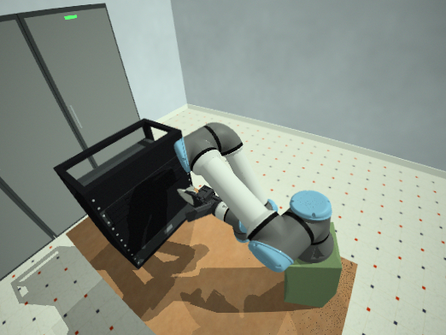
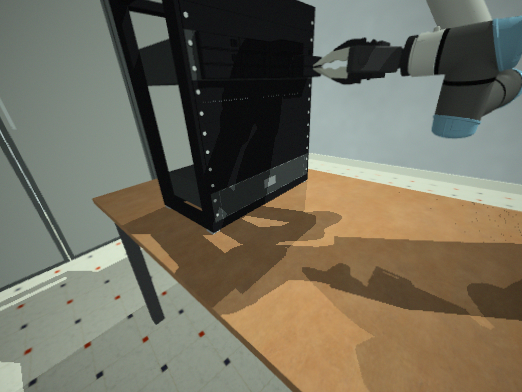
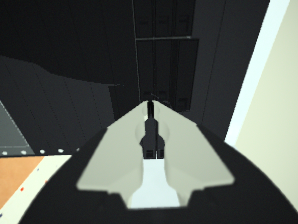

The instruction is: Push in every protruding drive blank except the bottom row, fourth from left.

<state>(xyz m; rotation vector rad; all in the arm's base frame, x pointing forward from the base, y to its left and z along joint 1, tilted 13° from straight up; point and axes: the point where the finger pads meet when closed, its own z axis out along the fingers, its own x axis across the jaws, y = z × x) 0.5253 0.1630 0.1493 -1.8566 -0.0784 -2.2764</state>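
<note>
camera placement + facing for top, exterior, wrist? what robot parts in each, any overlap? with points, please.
Top: high above the table (image 1: pixel 239 252) (image 2: pixel 400 210), looking down across it at the rack (image 1: pixel 108 171) (image 2: pixel 260 130) (image 3: pixel 220 55); nearly the whole arm (image 1: pixel 232 184) (image 2: pixel 465 55) shows.
Exterior: lower, beside the table, facing the rack's front and open side; the wrist end of the arm and the fingers (image 1: pixel 186 196) (image 2: pixel 336 64) show.
Wrist: on the arm's end, looking along the shut fingers at the rack front; only gripper parts show.
Shared: top and exterior both show rack, table, grey doors (image 1: pixel 73 85) (image 2: pixel 55 100).
</note>
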